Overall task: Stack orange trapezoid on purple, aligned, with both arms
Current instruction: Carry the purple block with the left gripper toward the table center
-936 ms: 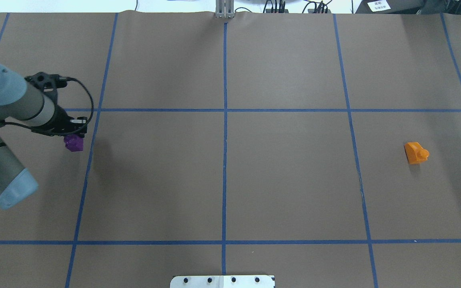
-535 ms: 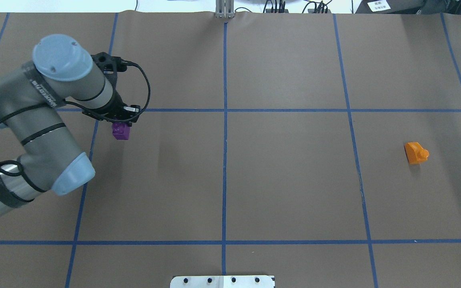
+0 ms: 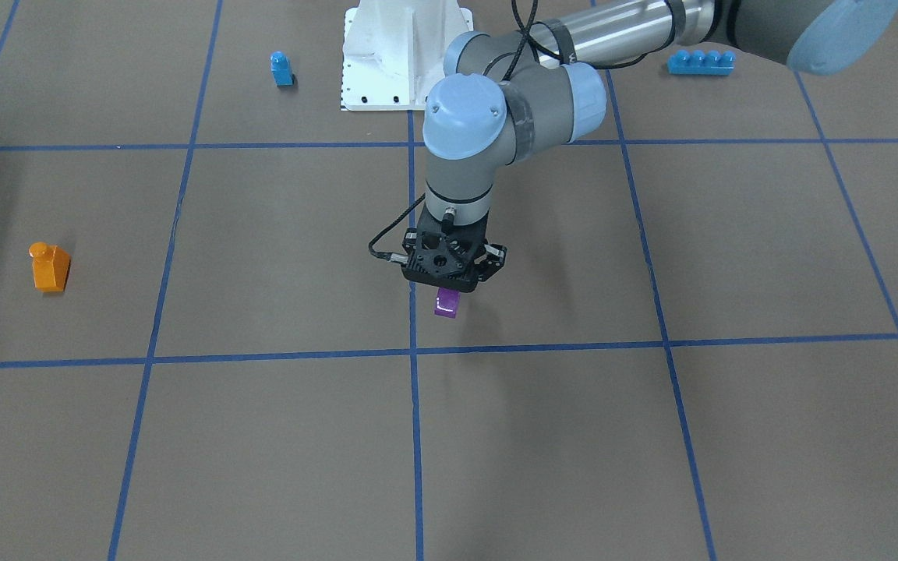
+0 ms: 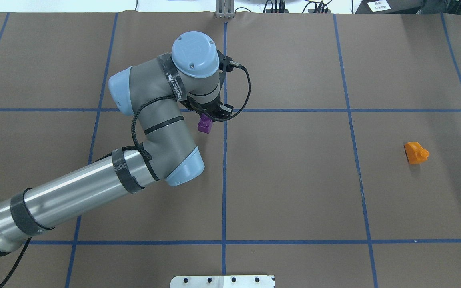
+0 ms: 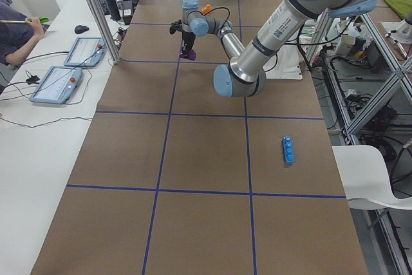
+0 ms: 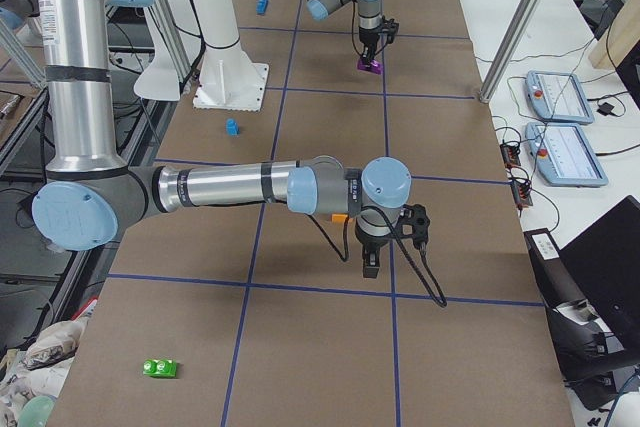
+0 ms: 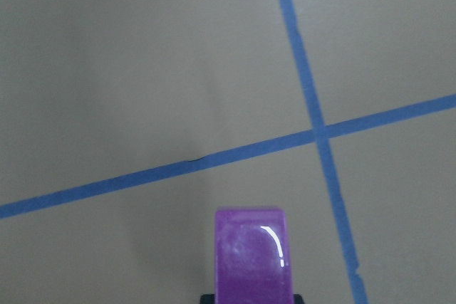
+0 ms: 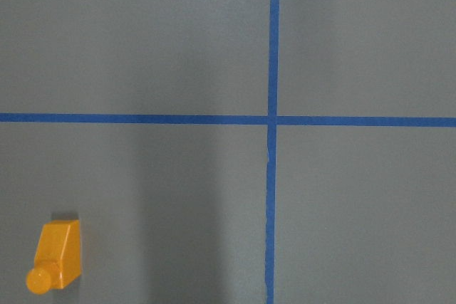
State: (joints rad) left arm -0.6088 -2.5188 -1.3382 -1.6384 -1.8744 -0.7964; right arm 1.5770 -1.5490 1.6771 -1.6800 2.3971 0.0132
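My left gripper (image 4: 211,115) is shut on the purple brick (image 4: 205,125) and holds it just above the table, beside the centre tape line. The brick also shows in the front view (image 3: 447,302), below the left gripper (image 3: 450,282), and in the left wrist view (image 7: 253,254). The orange trapezoid (image 4: 415,153) lies on its side on the table's right part, far from the purple brick; it also shows in the front view (image 3: 50,267) and the right wrist view (image 8: 57,255). My right gripper (image 6: 370,265) shows only in the exterior right view, raised near the orange trapezoid; it is empty, but I cannot tell whether it is open or closed.
A small blue single-stud brick (image 3: 281,68) and a long blue four-stud brick (image 3: 700,62) lie near the white robot base (image 3: 398,58). A green brick (image 6: 160,368) lies at the table's right end. Blue tape lines divide the brown table cover.
My left arm has swept to the right with the purple brick in its gripper, from the table's left side to the centre line. The orange trapezoid has not moved.
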